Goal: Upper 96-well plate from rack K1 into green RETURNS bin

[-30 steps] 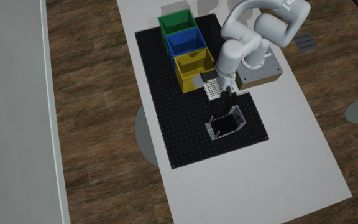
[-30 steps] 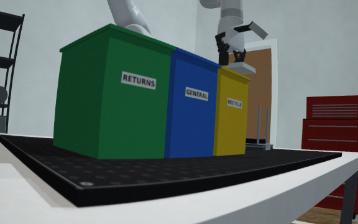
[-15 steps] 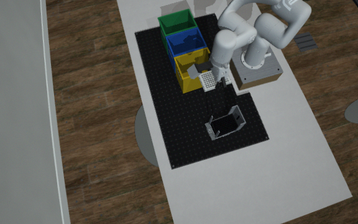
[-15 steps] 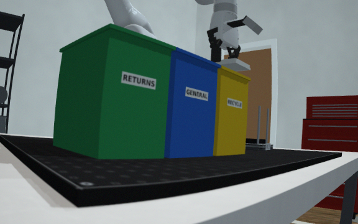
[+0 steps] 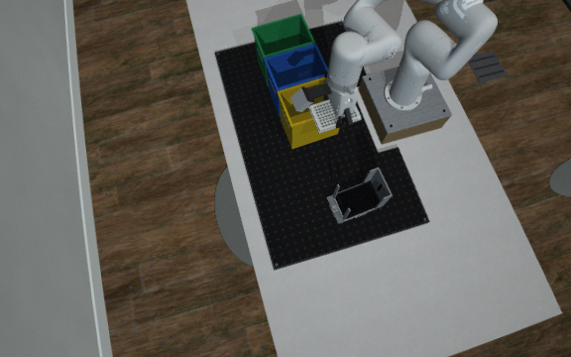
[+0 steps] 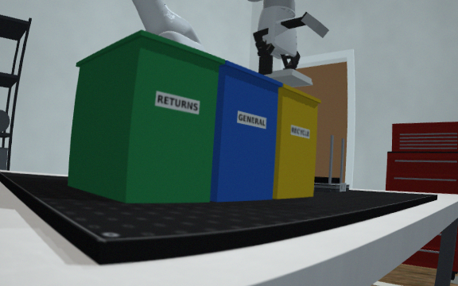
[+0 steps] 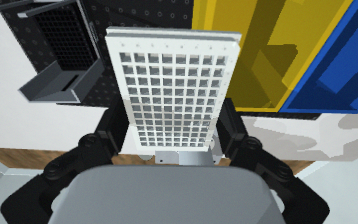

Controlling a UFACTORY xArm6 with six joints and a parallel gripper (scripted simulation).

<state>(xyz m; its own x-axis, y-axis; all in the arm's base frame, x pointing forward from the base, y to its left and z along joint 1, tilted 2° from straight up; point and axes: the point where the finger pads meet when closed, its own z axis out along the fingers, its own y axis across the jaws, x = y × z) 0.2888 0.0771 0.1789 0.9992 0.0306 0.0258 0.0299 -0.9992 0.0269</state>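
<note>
My gripper (image 7: 173,108) is shut on the white 96-well plate (image 7: 172,92) and holds it flat in the air. In the top view the plate (image 5: 324,116) hangs over the near corner of the yellow bin (image 5: 305,111). In the exterior view the plate (image 6: 290,77) is above the yellow RECYCLE bin (image 6: 296,143), a little higher than its rim. The green RETURNS bin (image 5: 282,37) stands at the far end of the row, beyond the blue GENERAL bin (image 5: 295,66). The grey rack K1 (image 5: 360,195) holds the dark lower plate (image 5: 357,198).
The three bins stand upright, touching side by side on the black mat (image 5: 315,164). The arm's base block (image 5: 404,104) stands right of the bins. A red tool cabinet (image 6: 428,159) stands beyond the table.
</note>
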